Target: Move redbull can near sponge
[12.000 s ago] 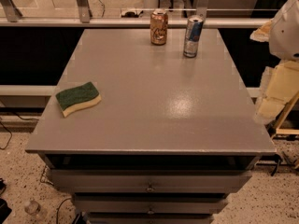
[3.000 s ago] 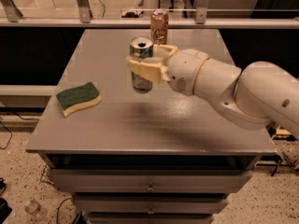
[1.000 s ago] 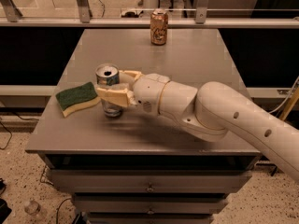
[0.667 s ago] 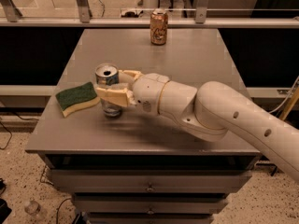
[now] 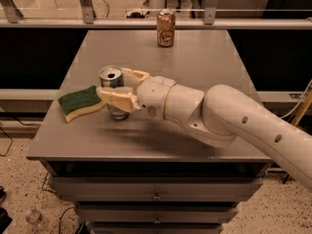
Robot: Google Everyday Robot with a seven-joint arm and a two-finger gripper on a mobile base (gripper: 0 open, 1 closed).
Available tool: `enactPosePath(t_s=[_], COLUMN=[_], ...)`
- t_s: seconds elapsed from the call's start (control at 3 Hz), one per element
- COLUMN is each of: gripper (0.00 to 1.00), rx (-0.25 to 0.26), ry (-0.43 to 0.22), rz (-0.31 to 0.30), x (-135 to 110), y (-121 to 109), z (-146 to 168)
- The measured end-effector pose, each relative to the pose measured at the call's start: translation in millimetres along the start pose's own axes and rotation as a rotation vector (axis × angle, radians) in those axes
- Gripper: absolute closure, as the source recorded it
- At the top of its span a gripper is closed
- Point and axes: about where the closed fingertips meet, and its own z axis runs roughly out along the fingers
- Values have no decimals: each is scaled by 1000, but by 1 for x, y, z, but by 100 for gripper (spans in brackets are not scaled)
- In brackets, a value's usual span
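Note:
The redbull can (image 5: 111,76) stands upright at the front left of the grey table (image 5: 195,67), its base on or just above the top. It is right beside the sponge (image 5: 79,102), which lies flat with its green side up, a little to the can's left. My gripper (image 5: 112,81) reaches in from the right and is opening around the redbull can, one finger (image 5: 117,97) in front of it and the other behind it. The front finger hides most of the can's body and reaches over the sponge's right edge.
An orange-brown can (image 5: 165,28) stands at the back middle of the table. My thick white arm (image 5: 229,116) crosses the table's right front part. A railing runs behind the table, and drawers sit under its front edge.
The redbull can was taken from the back right beside the orange-brown can and carried to the front left beside the sponge. Over the last second my gripper has begun to open.

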Motion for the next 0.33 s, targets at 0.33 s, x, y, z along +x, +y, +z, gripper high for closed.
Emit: enactPosePath(t_s=[0.33], gripper=[0], rx=[-3], ry=[0], rz=[-1], x=[-1], y=[1], z=[1])
